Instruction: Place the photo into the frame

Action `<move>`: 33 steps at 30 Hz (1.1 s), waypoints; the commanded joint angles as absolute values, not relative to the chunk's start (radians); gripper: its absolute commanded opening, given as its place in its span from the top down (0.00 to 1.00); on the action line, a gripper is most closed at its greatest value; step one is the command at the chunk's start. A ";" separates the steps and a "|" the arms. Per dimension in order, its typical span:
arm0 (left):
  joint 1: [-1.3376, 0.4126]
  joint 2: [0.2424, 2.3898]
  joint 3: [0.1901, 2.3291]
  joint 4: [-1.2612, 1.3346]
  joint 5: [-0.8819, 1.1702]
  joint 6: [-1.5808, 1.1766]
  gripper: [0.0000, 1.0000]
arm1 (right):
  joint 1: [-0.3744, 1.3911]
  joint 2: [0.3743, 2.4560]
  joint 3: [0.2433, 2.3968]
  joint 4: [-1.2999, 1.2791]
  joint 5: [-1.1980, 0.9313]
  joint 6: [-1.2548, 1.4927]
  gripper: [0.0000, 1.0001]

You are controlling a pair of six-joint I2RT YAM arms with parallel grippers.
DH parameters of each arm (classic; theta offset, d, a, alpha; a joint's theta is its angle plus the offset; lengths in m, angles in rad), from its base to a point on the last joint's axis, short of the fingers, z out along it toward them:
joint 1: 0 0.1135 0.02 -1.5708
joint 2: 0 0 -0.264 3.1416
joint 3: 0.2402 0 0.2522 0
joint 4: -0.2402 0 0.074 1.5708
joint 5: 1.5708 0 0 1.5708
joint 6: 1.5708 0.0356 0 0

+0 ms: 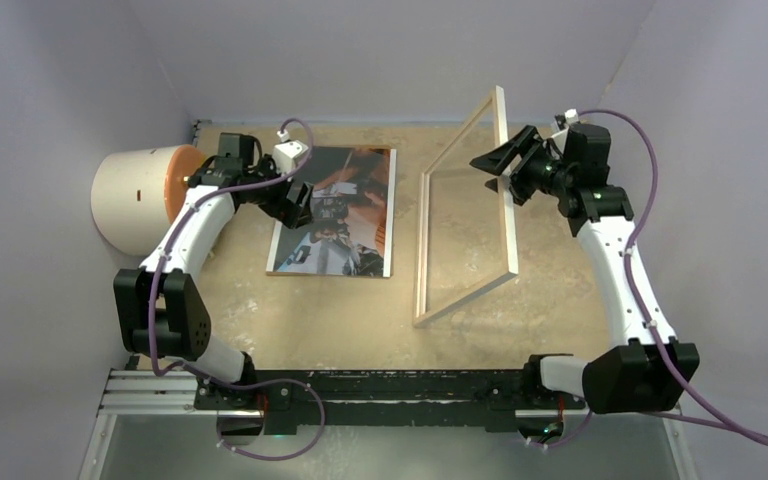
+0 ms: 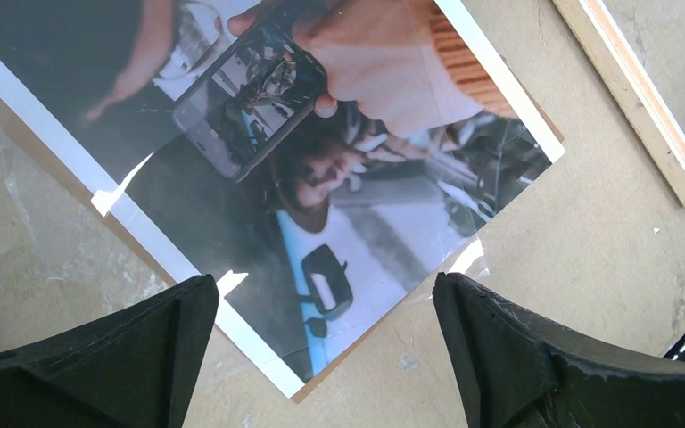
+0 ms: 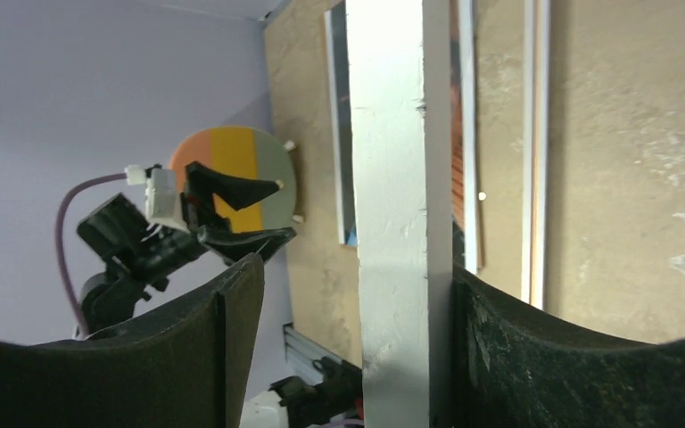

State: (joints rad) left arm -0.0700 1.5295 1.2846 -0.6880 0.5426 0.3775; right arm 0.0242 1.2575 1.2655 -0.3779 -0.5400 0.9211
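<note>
The photo (image 1: 335,210) lies face up on the table left of centre, on a thin brown backing board (image 2: 300,395). My left gripper (image 1: 300,205) hovers open over its left edge; in the left wrist view the photo (image 2: 321,178) fills the top and its near corner lies between my spread fingers (image 2: 323,281). The frame (image 1: 508,200) stands tilted on one long edge right of centre. My right gripper (image 1: 500,165) is open around its raised top rail. In the right wrist view the white rail (image 3: 392,223) touches the right finger, with a gap to the left one (image 3: 357,267).
A cream cylinder with an orange face (image 1: 140,200) stands at the far left and shows in the right wrist view (image 3: 232,169). A frame corner (image 2: 642,98) lies right of the photo. Walls close in on three sides. The arm rail (image 1: 360,385) runs along the near edge.
</note>
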 commanded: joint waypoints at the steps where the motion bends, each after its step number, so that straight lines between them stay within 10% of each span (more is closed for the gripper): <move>1: -0.086 1.528 1.274 -0.651 0.538 0.374 0.00 | 0.020 1.261 1.318 -0.525 -0.444 0.716 0.34; 15: -0.105 1.540 1.262 -0.639 0.513 0.386 0.00 | 0.021 1.332 1.269 -0.654 -0.250 0.446 0.57; 33: -0.111 1.566 1.229 -0.616 0.489 0.410 0.00 | 0.130 1.452 1.194 -0.646 -0.043 0.405 0.63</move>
